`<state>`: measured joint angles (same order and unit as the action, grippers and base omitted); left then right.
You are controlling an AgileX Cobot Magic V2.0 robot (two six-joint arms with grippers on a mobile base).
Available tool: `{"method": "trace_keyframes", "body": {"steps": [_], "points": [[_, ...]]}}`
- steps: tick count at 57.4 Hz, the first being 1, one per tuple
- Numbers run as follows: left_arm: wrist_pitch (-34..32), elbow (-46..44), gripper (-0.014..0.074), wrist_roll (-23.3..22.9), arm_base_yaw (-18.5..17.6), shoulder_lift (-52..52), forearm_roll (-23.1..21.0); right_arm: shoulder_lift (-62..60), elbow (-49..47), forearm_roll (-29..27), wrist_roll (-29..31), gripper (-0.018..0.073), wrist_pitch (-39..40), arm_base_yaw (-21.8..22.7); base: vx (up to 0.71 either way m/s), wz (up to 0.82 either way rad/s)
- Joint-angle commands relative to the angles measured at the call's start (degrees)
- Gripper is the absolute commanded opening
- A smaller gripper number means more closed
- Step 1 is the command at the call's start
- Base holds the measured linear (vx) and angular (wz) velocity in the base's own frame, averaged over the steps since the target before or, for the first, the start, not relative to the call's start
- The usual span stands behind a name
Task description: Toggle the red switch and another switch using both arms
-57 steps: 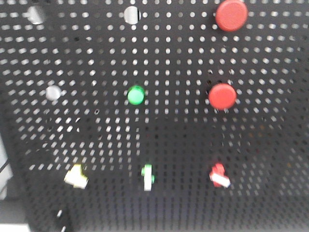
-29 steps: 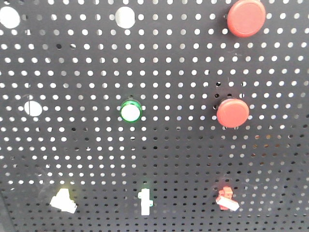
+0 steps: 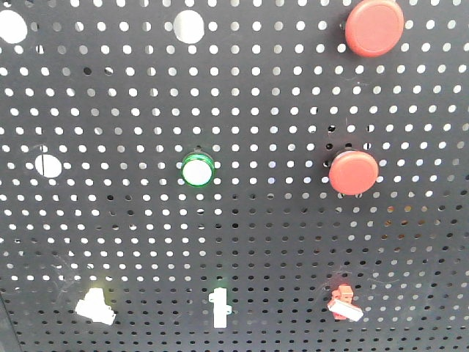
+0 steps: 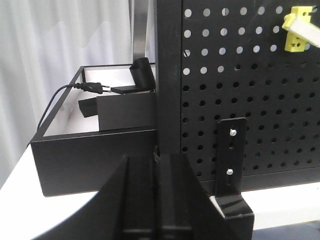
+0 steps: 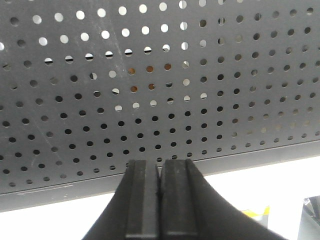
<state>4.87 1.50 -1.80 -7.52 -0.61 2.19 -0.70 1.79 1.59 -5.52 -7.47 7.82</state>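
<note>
I am at the approach: neither pincer touches a switch yet. My left pincer (image 4: 159,200) has its fingers pressed together, low by the edge of the pegboard (image 4: 260,90), with the yellow switch (image 4: 298,29) up and to its right. My right pincer (image 5: 160,200) is likewise closed, facing bare holes near the board's bottom. The red switch (image 3: 343,302) sits in the bottom row, right side. Next, I judge, each closed tip must rise to its lever and push.
</note>
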Motion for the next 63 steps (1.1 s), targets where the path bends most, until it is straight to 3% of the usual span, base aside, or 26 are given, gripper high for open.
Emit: {"method": "trace_keyframes", "body": {"steps": [1,14,24,31,39,48,54,63], "points": [[-6.4,1.14,0.0003,0.22,0.04,-1.04,0.06,-0.39,0.24,0.5,0.19,-0.0006,8.48,0.28,0.0,0.0],[-15.89,-0.41,0.0003,-0.27,0.04,-1.04,-0.21,-0.39,-1.75,0.54,0.35,-0.0006,18.38,0.28,0.0,0.0],[-9.4,-10.22,0.0003,-0.1,0.04,1.18,0.08,0.49,-14.66,0.89,0.72,-0.0006,8.97,0.28,0.0,0.0],[-4.87,-18.62,0.0003,-0.1,0.04,8.42,0.08,6.53,-24.23,3.7,4.71,-0.0006,1.62,0.28,0.0,0.0],[-4.87,-23.76,0.0003,-0.16,0.04,16.64,0.03,12.88,-28.37,3.57,5.52,-0.0006,0.96,0.28,0.0,0.0],[-9.86,-24.85,0.0003,-0.25,-0.33,21.67,-0.39,14.89,-28.37,2.91,4.62,-0.0006,0.43,0.28,0.0,0.0],[-13.15,-24.97,0.0003,-0.77,-3.13,25.26,-0.44,15.16,-28.37,2.92,4.44,-0.0006,-0.45,0.28,0.0,0.0],[-16.03,-26.71,0.0003,-1.69,-10.78,32.38,0.11,15.16,-28.37,2.92,4.44,-0.0006,-0.5,0.28,0.0,0.0]]}}
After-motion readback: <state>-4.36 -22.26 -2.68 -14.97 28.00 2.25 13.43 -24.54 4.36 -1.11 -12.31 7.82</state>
